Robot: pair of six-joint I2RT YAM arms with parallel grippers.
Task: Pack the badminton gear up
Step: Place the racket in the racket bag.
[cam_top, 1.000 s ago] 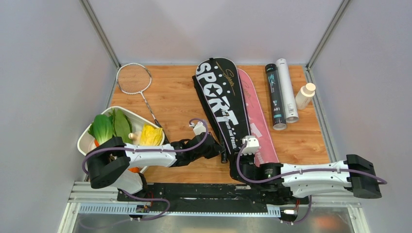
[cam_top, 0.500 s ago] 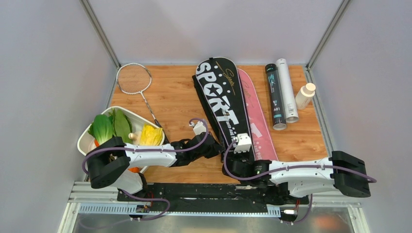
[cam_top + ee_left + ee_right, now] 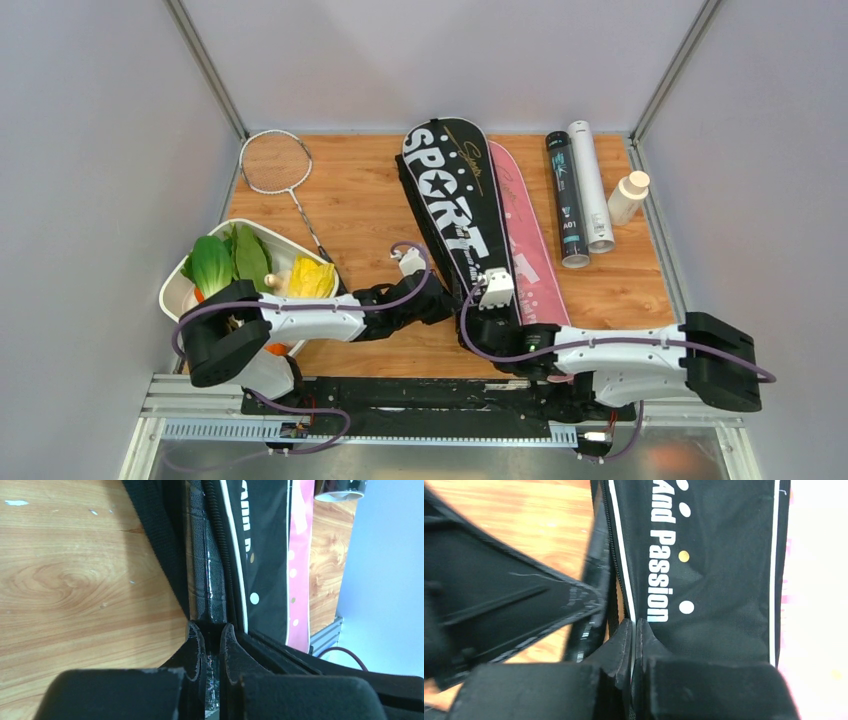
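Reaching right, low over table (image 3: pixel 360 215), our left arm lies stretched out; left gripper (image 3: pixel 211 630) clenched on wrapped handle (image 3: pixel 207 585) poking from near end of black bag (image 3: pixel 455 200). Our right arm folds in from right; right gripper (image 3: pixel 633 622) pinched tight at bag's zip edge, and we cannot tell if anything is caught. Pink bag (image 3: pixel 530 240) partly under black bag, on its right. Tubes (image 3: pixel 566 200) and bottle (image 3: pixel 628 197) far right. Racket (image 3: pixel 275 162) far left, behind tray (image 3: pixel 172 285).
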